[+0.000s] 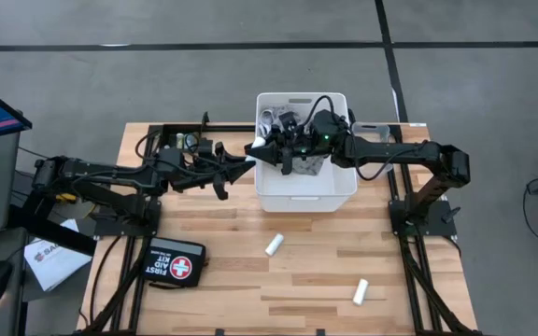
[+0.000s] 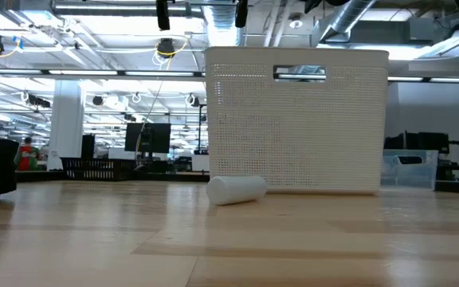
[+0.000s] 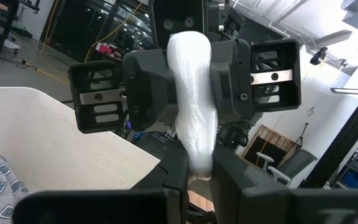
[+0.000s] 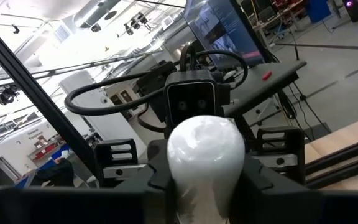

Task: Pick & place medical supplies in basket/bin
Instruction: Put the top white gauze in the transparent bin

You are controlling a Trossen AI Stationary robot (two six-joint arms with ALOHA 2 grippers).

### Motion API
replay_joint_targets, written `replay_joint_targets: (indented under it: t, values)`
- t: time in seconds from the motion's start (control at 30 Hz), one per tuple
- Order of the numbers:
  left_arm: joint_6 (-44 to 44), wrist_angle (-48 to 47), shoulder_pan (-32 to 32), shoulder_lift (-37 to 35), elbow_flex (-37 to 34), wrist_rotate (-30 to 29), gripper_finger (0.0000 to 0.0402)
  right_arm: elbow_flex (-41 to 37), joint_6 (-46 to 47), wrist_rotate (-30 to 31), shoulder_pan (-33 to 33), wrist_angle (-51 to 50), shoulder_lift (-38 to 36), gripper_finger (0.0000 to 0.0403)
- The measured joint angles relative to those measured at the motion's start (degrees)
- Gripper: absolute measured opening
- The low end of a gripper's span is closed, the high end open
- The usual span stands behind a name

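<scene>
Fingers of both grippers pinched same white gauze roll (image 3: 193,118) end to end: left gripper (image 1: 247,169) met right gripper (image 1: 261,148) at white tub (image 1: 340,189) left rim. Grey cloth already inside. You had two rolls (image 1: 274,245) left on table (image 1: 418,280).

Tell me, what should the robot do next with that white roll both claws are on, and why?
Probably open the left gripper. It and the right gripper both pinch one gauze roll at the white tub's rim; releasing would let the right arm carry it in.
</scene>
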Motion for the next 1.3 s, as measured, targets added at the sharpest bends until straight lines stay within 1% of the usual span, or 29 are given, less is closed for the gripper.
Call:
replay_joint_targets:
  t: [0.1, 0.2, 0.47, 0.57, 0.7, 0.83, 0.93, 1.03, 1.17, 1.3]
  values:
    - [0.0, 0.0, 0.0, 0.0, 0.0, 0.0, 0.0032, 0.0, 0.0, -0.02, 0.0, 0.0, 0.02, 0.0086]
    - [0.0, 0.0, 0.0, 0.0, 0.0, 0.0, 0.0042, 0.0, 0.0, -0.02, 0.0, -0.06, 0.0, 0.0082]
    - [0.39, -0.99, 0.0, -0.05, 0.06, 0.01, 0.0098, -0.03, 0.0, -0.15, 0.0, -0.7, -0.37, 0.0075]
    - [0.5, -3.62, 0.0, -0.8, 0.17, 0.2, 0.0116, -0.08, -0.92, -0.08, 0.07, -1.03, -0.8, 0.0074]
    - [0.99, -8.96, 0.01, -1.81, 0.0, -0.09, 0.0136, 0.05, -1.78, 0.02, -0.02, -1.53, -3.09, 0.0074]
    - [2.8, -12.94, 0.04, -3.87, 0.0, -0.19, 0.0151, 0.03, -2.91, 0.02, -0.33, -4.33, -5.3, 0.0074]
    - [4.69, -15.32, 0.02, -5.9, 0.0, -0.55, 0.0159, -0.02, -4.75, 0.53, -0.63, -9.32, -8.26, 0.0074]
    - [6.52, -16.75, 0.03, -8.14, 0.02, -2.23, 0.0164, 0.02, -7.49, 2.71, -0.72, -19.29, -12.71, 0.0074]
    - [8.24, -18.86, 0.75, -11.29, 0.02, -4.36, 0.0166, 0.0, -11.46, 9.38, -0.7, -38.38, -19.34, 0.0074]
    - [8.57, -20.81, 2.22, -13.82, 0.02, -5.09, 0.0166, 0.0, -11.96, 17.35, -0.7, -55.86, -26.59, 0.0074]
